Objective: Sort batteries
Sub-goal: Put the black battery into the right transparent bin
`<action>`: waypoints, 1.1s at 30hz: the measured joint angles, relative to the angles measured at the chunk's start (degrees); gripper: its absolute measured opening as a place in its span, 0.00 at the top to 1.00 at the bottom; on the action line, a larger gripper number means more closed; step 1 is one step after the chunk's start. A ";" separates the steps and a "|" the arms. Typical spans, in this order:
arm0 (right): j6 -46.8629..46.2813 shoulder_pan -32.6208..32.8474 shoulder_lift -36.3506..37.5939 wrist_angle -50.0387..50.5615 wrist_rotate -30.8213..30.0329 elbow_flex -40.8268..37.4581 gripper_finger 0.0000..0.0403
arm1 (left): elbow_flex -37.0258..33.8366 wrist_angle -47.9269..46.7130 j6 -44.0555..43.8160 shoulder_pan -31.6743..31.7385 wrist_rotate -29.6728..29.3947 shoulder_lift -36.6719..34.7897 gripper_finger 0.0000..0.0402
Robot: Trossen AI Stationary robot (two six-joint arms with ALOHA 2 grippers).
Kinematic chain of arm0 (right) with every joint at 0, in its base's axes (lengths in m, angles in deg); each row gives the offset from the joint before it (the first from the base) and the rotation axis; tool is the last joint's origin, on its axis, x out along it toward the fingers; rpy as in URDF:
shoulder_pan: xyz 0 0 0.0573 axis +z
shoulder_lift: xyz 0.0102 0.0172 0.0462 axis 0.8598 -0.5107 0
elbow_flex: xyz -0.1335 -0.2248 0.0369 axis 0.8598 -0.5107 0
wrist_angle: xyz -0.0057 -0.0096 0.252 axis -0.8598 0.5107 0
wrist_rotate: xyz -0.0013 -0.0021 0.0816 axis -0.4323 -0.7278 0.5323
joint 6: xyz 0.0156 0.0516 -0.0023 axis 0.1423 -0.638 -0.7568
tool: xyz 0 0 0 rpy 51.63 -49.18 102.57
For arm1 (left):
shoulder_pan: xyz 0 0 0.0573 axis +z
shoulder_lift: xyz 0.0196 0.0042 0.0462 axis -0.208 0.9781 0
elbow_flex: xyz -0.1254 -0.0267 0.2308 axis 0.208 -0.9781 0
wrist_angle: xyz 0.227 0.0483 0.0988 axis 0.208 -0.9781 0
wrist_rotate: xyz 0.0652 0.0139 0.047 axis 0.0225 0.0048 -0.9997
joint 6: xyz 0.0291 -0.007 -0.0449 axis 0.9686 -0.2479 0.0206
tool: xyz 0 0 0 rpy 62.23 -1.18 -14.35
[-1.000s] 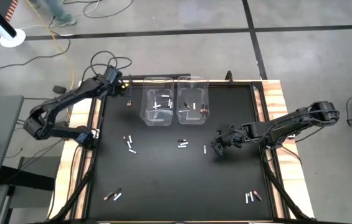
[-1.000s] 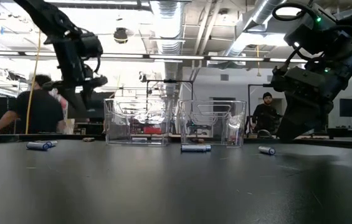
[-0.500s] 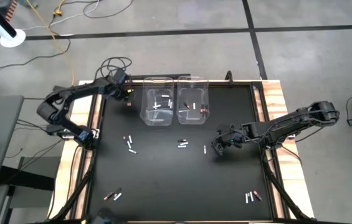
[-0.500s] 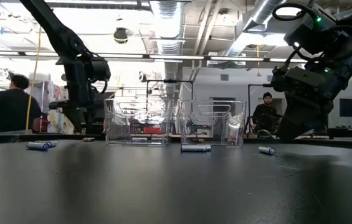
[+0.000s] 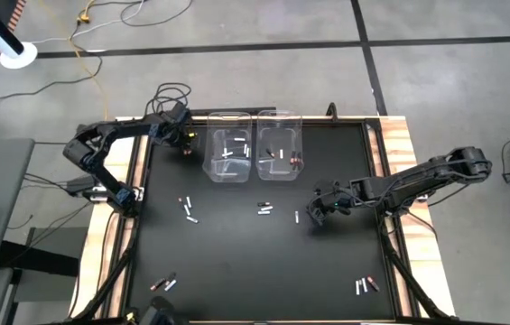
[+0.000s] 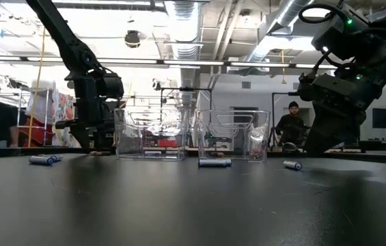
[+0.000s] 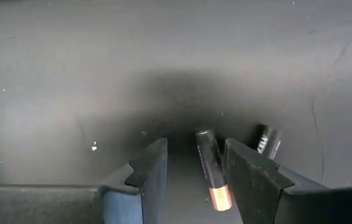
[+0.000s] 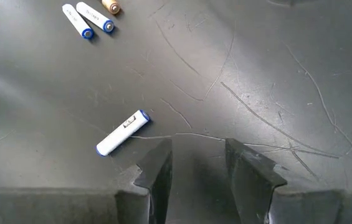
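The left gripper (image 7: 195, 163) sits low on the table (image 5: 236, 262) beside the two clear bins (image 5: 253, 144), fingers parted around a copper-tipped battery (image 7: 210, 169), not clamped; a second dark battery (image 7: 266, 140) lies just beside. The right gripper (image 8: 197, 158) hovers open and empty near a white battery (image 8: 123, 132); other batteries lie scattered over the table and in the bins.

Overhead and table-level cameras share the clear bins (image 5: 253, 157); wrist cameras look closely down at the tabletop (image 8: 256, 74).

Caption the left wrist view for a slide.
Left gripper open, straddling a copper-tipped battery on the black table; second dark battery beside it.
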State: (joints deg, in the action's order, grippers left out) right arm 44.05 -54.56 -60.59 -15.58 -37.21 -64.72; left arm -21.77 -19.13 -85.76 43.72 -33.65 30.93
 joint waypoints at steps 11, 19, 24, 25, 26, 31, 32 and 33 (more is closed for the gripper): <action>0.02 0.02 0.00 0.01 0.00 0.00 0.59 | 0.00 -0.11 0.07 0.20 -0.01 0.00 0.66; 0.04 0.02 0.00 0.00 0.00 0.00 0.59 | 0.00 -0.48 0.64 0.20 -0.01 0.00 0.77; 0.04 0.02 0.00 0.00 0.00 0.00 0.59 | 0.00 -1.10 2.62 0.20 0.00 0.00 0.88; 0.04 0.02 0.00 0.00 0.00 0.00 0.59 | 0.00 -1.15 2.89 0.20 0.00 -0.02 0.90; 0.04 0.02 0.00 0.00 0.01 0.00 0.59 | 0.00 -1.16 3.15 0.20 -0.02 -0.04 0.92; 0.07 0.02 0.00 0.00 0.00 0.00 0.59 | 0.08 -1.15 3.60 0.19 -0.07 -0.13 0.97; 0.07 0.02 0.00 0.00 0.00 0.00 0.59 | 0.11 -1.15 3.86 0.20 -0.10 -0.17 0.97; 0.07 0.02 0.00 0.00 0.00 0.00 0.59 | 0.15 -1.17 4.14 0.20 -0.14 -0.23 0.96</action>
State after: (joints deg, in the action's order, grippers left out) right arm 44.12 -54.54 -60.59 -15.58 -37.21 -64.72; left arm -21.61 -20.30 -81.63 43.91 -33.79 30.70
